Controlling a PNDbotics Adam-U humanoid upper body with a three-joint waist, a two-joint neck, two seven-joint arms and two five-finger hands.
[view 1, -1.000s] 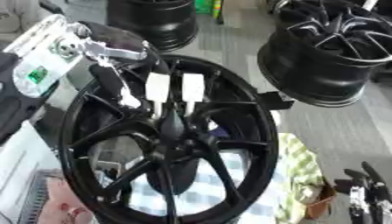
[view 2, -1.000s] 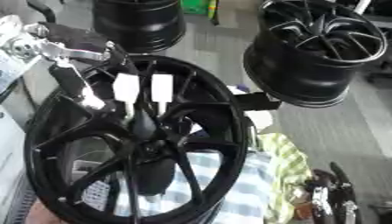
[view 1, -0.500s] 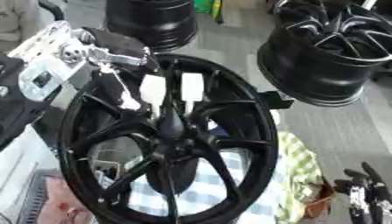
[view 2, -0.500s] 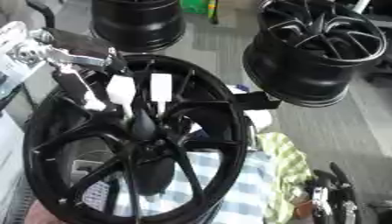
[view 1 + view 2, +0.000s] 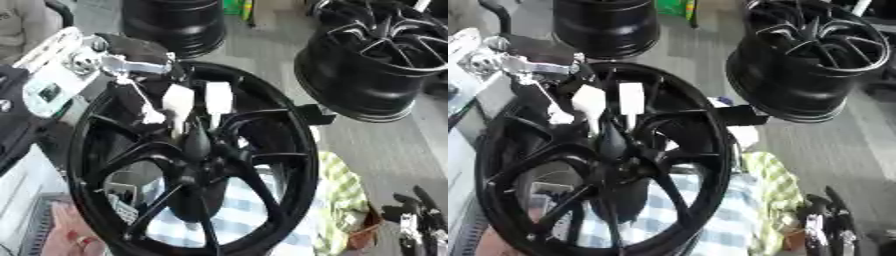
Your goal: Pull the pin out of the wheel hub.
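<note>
Wheel hub (image 5: 197, 160) — black, spoked, upright at centre; white-tabbed pin (image 5: 217, 100) at its far rim. My left hand (image 5: 131, 67) reaches over the far-left rim; finger state untellable. My right hand (image 5: 420, 215) idles near-right, fingers relaxed — open floor between.

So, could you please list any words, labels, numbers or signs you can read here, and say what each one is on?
No text can be read in either view.
White tags on the wheel hub: they look blank, and any print is too blurred to tell.
Green patch on the left arm's white casing: too blurred to read.
Left hand and right hand: no markings show.
</note>
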